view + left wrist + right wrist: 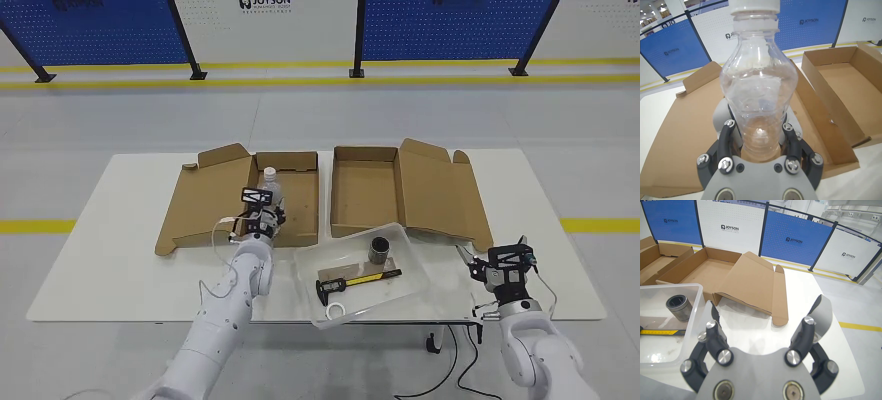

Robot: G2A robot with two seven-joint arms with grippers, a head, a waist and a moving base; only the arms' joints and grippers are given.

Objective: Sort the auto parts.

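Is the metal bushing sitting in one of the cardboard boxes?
No, the metal bushing stands upright in the clear plastic bin.

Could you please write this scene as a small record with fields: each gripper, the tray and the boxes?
left gripper: shut on the clear bottle, over the left cardboard box
right gripper: open, holding nothing, over the table beside the clear tray
clear tray contents: metal cylinder, caliper
right cardboard box: open, lid folded out to the side
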